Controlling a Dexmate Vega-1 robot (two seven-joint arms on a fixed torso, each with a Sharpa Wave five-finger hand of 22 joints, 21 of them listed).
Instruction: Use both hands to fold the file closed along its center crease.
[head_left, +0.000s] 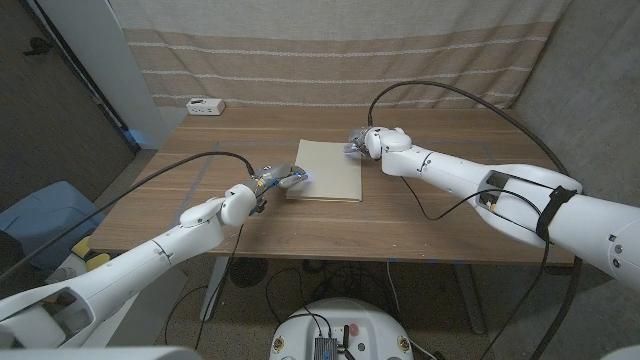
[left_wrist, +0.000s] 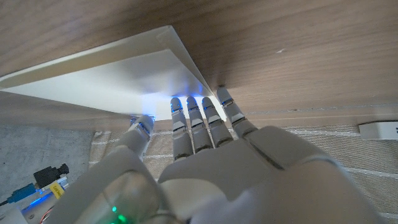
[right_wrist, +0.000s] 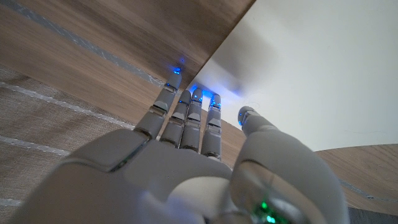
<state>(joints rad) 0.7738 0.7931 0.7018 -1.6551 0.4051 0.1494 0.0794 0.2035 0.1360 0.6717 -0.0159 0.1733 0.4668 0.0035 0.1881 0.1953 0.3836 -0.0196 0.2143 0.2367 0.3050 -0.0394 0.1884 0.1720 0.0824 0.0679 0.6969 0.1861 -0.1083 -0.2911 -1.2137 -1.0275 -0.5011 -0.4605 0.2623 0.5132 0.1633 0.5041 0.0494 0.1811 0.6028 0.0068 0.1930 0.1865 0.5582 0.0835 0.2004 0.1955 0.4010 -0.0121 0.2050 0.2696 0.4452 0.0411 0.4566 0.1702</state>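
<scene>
A cream file (head_left: 325, 170) lies flat at the middle of the wooden table (head_left: 440, 220), and its corner shows two layers in the left wrist view (left_wrist: 124, 78). My left hand (head_left: 280, 180) is at the file's near left corner. Its fingers (left_wrist: 205, 118) reach out straight with their tips at the file's edge, holding nothing. My right hand (head_left: 362, 143) is at the far right corner. Its fingers (right_wrist: 193, 118) are also stretched out, with their tips at the edge of the file (right_wrist: 311, 62).
A white power strip (head_left: 206, 105) lies at the table's far left corner, and it shows in the left wrist view too (left_wrist: 379, 129). A striped curtain (head_left: 330, 50) hangs behind the table. A blue bin (head_left: 40, 215) stands on the floor to the left. Black cables run along both arms.
</scene>
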